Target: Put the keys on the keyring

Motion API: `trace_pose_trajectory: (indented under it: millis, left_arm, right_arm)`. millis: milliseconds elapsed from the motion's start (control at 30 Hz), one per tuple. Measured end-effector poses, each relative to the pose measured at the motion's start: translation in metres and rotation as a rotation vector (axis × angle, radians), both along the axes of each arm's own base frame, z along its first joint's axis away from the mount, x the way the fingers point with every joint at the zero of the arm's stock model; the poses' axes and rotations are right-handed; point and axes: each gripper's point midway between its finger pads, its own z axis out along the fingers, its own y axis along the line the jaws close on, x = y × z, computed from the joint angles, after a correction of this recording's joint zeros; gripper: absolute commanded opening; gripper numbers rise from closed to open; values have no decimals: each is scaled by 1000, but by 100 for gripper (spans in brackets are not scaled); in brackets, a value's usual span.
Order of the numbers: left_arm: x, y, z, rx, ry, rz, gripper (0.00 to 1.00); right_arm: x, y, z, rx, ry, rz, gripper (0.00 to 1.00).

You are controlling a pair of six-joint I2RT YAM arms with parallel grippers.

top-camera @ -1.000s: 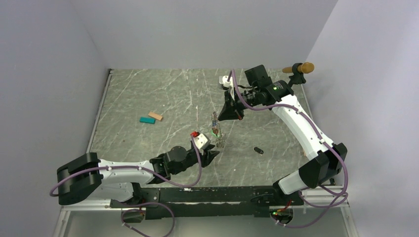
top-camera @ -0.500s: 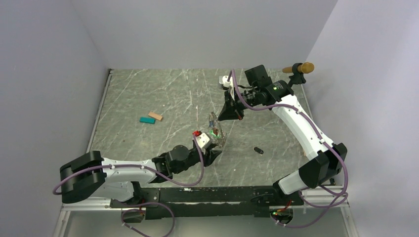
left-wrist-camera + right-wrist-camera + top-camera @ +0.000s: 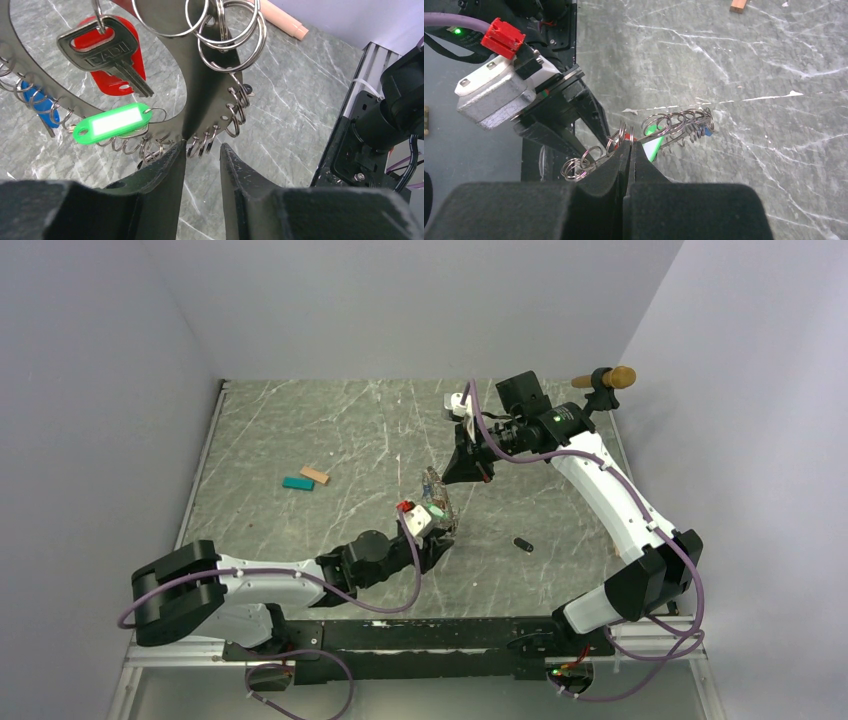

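A dark grey flat metal keyring (image 3: 435,502), a loop edged with many small silver split rings, hangs tilted above the middle of a grey marbled table (image 3: 300,430), between two robot arms. The right gripper (image 3: 467,472) has its fingers pressed tight together on the keyring's upper end, seen close in its wrist view (image 3: 628,145) with the ring row (image 3: 679,125) trailing away. The left gripper (image 3: 441,543) sits at the keyring's lower edge; in its wrist view (image 3: 202,150) the fingers stand a narrow gap apart with bare table showing between them and small rings hanging at the mouth. On the keyring (image 3: 210,90) hang a silver key (image 3: 107,50), a red plastic tag (image 3: 112,80) behind it, a green tag with a white label (image 3: 112,122) and a blue tag (image 3: 40,102). A small black object (image 3: 522,543), too small to identify, lies on the table to the right. A teal block (image 3: 298,483) and a tan block (image 3: 315,476) lie together well to the left.
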Motion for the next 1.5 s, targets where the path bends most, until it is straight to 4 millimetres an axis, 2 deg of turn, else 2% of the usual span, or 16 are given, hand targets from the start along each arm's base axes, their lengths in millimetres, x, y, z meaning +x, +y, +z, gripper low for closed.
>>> trace_pose_trajectory:
  millis: [67, 100, 133, 467, 700, 867, 1133, 1367, 1500]
  left_arm:
    - [0, -1, -1, 1, 4, 1, 13]
    - [1, -2, -2, 1, 7, 1, 2]
    - [1, -2, -2, -2, 14, 3, 0]
    - [-3, -1, 5, -14, 12, -12, 0]
    - [-32, 12, 28, -49, 96, -145, 0]
    - [-44, 27, 32, -76, 235, -222, 0]
    - [-48, 46, 24, -128, 545, -300, 0]
    - [-56, 48, 19, -170, 786, -371, 0]
    - [-55, 49, 24, -201, 852, -397, 0]
  right_arm:
    - [0, 0, 0, 0, 0, 0, 0]
    - [0, 0, 0, 0, 0, 0, 0]
    - [0, 0, 0, 0, 0, 0, 0]
    - [1, 0, 0, 1, -3, -1, 0]
    - [5, -5, -14, -8, 9, -20, 2]
    - [7, -10, -25, -21, 37, -44, 13]
    - [10, -15, -28, -19, 45, -57, 40]
    - [7, -19, -22, 0, -7, -31, 44]
    - [-13, -20, -22, 37, -44, 93, 53]
